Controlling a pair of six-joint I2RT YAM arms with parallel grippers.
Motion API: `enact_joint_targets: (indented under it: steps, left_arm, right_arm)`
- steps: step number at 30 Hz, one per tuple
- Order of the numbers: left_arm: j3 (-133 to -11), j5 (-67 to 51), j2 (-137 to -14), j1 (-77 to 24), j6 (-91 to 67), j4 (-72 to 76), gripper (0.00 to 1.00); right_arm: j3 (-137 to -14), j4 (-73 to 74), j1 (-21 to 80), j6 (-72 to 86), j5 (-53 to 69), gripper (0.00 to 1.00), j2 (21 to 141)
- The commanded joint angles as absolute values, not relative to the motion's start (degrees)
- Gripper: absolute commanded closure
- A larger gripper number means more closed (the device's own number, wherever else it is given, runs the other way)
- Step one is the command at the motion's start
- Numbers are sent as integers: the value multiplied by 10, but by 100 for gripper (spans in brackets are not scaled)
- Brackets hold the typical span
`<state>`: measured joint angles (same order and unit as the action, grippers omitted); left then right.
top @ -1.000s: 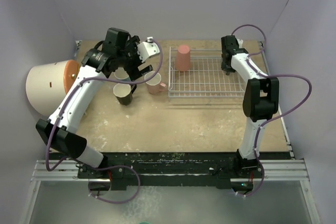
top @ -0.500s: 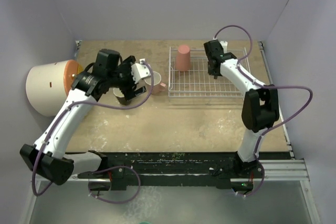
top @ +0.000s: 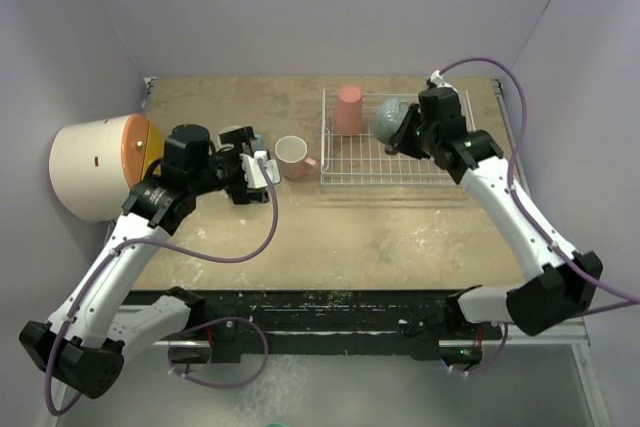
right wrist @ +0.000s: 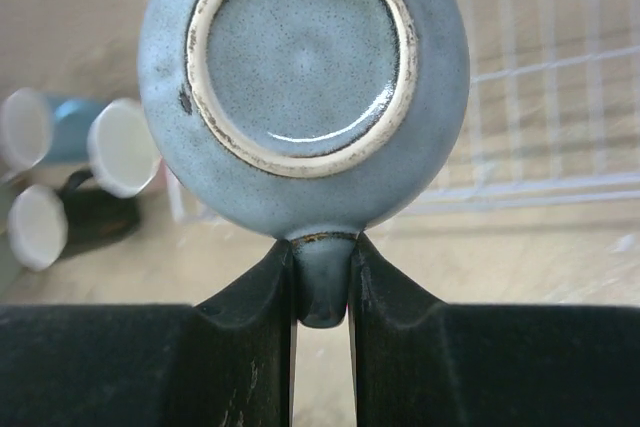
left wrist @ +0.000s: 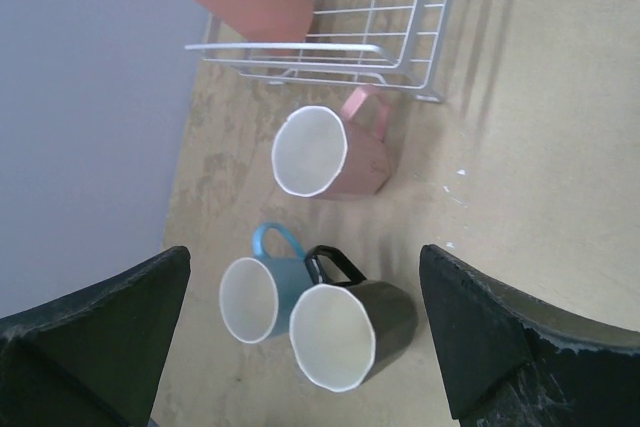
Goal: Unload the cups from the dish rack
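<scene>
The white wire dish rack (top: 400, 159) holds an upside-down salmon-red tumbler (top: 348, 110) in its far left corner. My right gripper (top: 408, 133) is shut on the handle of the dark grey-blue mug (right wrist: 303, 77) and holds it tilted above the rack, base toward the wrist camera. The pale pink mug (top: 293, 156) stands on the table left of the rack. The light blue mug (left wrist: 255, 297) and black mug (left wrist: 350, 332) stand together to its left. My left gripper (top: 255, 169) is open and empty above these two, hiding them in the top view.
A large cream drum with an orange lid (top: 95, 167) lies on its side at the far left. Purple walls close the table at the back and both sides. The rack (left wrist: 400, 7) lies close to the pink mug (left wrist: 325, 152).
My right gripper has taken the dark grey-blue mug by its handle and lifted it off the rack floor. My left gripper has moved a little toward the near side, still above the light blue and black mugs.
</scene>
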<state>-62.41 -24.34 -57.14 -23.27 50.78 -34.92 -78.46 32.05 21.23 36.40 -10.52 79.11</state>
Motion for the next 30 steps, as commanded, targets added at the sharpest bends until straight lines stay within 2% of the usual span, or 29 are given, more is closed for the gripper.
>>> enact_joint_targets:
  steps: [1,10,22,30]
  left_arm:
    - [-610,-269,-558,-232,552,-218,1]
    - [-594,-301,-543,-247,632,-170,1]
    - [-584,-310,-506,-251,654,-172,0]
    - [-588,-311,-498,-253,657,-166,14]
  right_arm:
    - [-752,230,245,475,57,100,711]
    - [-672,36,316,655,246,100,661]
    - [-626,-158,397,793,277,100,668]
    - [-632,-197,454,812,248,100,701]
